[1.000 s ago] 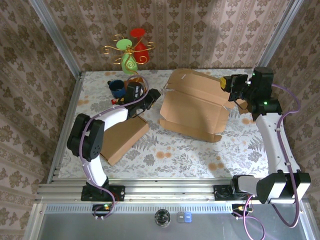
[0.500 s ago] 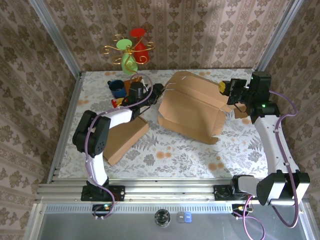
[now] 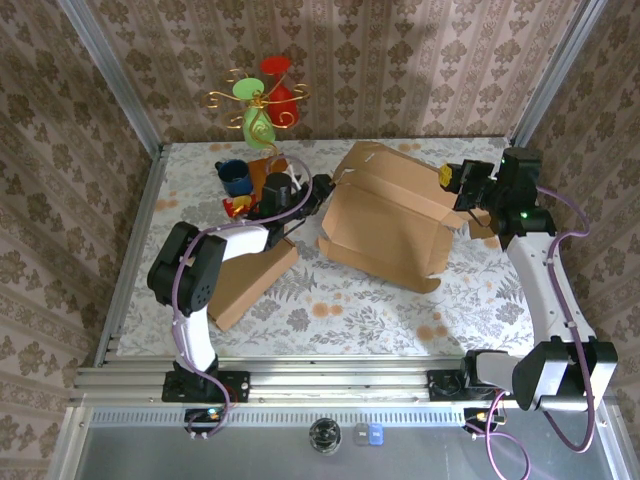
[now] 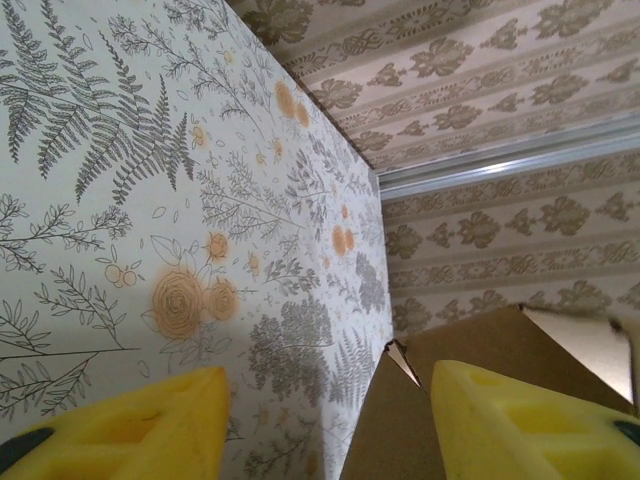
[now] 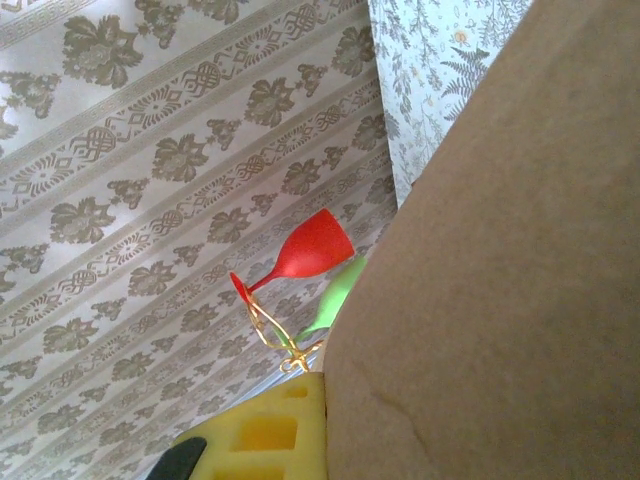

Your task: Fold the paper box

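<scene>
Left part of the table (image 3: 330, 300): we note a flat cardboard sheet (image 3: 245, 285) toward the near-left corner, partly under the left arm (image 3: 215, 245). Behind it, by the far-left corner, are a blue cup (image 3: 234, 178) and a wire stand (image 3: 262, 105) with coloured glasses. We take neither to be part of the job.

Pose of the left arm: up from its base at the near edge, elbow folded on the left, forearm low and reaching rightward into the middle of the far half. The left fingers (image 4: 520, 425) stand apart with nothing between them. From the wrist we see a cardboard corner just ahead, in line with the gap but closer to one finger.

Next, the paper box (image 3: 390, 225): opened out in the far-right part of the table, one broad panel with flaps raised. Its long crease runs from the middle toward the right edge, slightly slanted. Its left edge faces the left fingers, just beside them; we cannot tell whether they touch.

We judge the coming move turns on this: the box lies straight to the right of the open fingers, so the left arm is the nearer one for the left flap.

The right fingers (image 5: 265, 435) are together, clamped on the box's far-right flap, as we read it; cardboard sits against the finger in the wrist view.

The right arm (image 3: 545, 290) is stretched along the right edge, wrist bent leftward toward the box
</scene>
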### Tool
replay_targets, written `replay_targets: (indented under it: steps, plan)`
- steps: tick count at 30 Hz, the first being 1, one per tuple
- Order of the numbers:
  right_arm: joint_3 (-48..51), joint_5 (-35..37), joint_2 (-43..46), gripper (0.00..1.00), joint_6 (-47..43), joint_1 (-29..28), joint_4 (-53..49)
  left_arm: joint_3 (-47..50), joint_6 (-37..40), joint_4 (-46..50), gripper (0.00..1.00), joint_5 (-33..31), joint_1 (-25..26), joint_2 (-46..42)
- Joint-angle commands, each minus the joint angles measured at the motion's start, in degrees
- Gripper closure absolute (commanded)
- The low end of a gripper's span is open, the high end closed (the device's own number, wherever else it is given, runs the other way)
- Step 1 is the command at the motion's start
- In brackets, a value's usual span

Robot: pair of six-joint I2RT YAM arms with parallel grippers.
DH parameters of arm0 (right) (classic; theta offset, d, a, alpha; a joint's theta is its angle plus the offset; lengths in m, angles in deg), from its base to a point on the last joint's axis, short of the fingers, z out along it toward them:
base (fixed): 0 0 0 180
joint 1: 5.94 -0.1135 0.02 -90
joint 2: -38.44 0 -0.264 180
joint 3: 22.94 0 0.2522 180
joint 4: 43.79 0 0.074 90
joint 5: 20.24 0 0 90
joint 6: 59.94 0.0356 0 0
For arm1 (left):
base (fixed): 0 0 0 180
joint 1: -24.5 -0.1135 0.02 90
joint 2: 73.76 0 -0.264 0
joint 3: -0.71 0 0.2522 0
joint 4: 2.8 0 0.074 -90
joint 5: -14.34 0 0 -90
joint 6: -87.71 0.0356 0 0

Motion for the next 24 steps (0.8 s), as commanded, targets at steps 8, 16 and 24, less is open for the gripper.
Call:
replay_targets:
  steps: [8,16,24]
  plan:
    - [0.4,-4.6,-1.0,1.00,2.4,-0.3,1.7,0.0,14.1,8.1,0.31,4.2,1.9,-6.1]
    - [1.1,-5.8,-0.7,1.00,2.1,-0.3,0.8,-0.9,20.4,16.3,0.27,4.7,1.4,-7.5]
    - [1.7,-5.5,-1.7,1.00,0.4,-0.3,1.8,-6.2,28.6,26.7,0.27,4.8,4.3,-6.3]
